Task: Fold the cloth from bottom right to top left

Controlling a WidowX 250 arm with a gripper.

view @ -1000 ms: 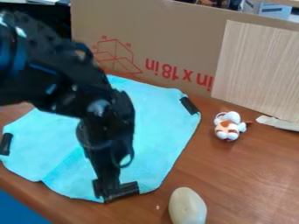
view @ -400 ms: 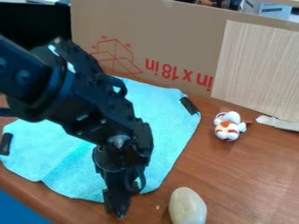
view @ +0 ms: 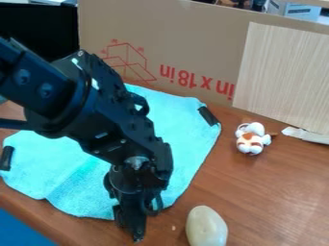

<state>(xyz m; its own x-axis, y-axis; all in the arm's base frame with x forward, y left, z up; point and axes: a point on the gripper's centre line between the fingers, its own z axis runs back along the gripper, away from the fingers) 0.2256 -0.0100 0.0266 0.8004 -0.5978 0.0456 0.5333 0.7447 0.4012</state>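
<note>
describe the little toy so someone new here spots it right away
Find the tall cardboard box behind the table, then look below the pale wood-grain panel on its right. The toy sits there on the table, right of the blue cloth. It is white with orange-brown patches, unlike the plain, smooth, cream stone-like object nearer the camera.

The one camera looks down at a slant on the wooden table [view: 257,197], facing the upright cardboard [view: 186,43] across the top of the frame. It sits near enough that the cloth [view: 183,129] spans the left and middle, and the bottom edge crops the pale, rounded object [view: 206,227].
</note>
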